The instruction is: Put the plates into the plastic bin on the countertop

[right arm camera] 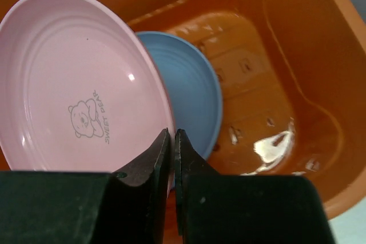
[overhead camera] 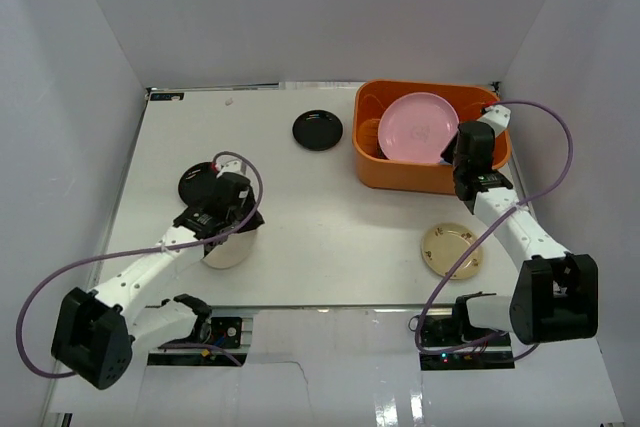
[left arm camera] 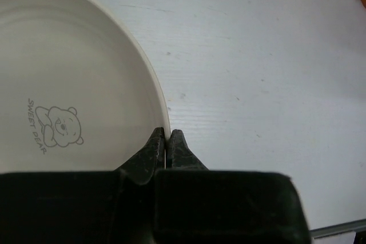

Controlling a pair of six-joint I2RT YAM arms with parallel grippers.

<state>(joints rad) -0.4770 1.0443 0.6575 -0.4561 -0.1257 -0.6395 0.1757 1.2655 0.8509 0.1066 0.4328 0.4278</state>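
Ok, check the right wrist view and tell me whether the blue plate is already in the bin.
Yes, the blue plate sits inside the orange bin, partly hidden behind the pink plate.

Plain white walls [overhead camera: 320,7] rise on 3 sides, evenly lit.

Bright, even light throughout. Soft shadows lie on the desk [overhead camera: 330,237]; white glare glints inside the orange bin [right arm camera: 274,144]; the near jaws look blurred.
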